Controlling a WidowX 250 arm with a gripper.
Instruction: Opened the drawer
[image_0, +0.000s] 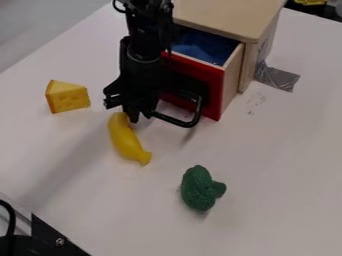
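The black gripper (135, 116) hangs in front of the left part of the drawer, low over the white table and right by the upper end of the banana; how its fingers stand is hard to make out. The drawer (217, 92) has a red front and stands partly pulled out of the wooden cabinet (230, 15), with blue inside. Its black handle (194, 120) sticks out from the red front, its left end close beside the gripper. The arm hides the drawer's left side.
A yellow banana (127, 140) lies just below the gripper, a cheese wedge (67, 97) to its left, and green broccoli (200, 188) nearer the camera. Grey tape (277, 77) lies beside the cabinet. A black metal part (57, 240) occupies the lower left corner.
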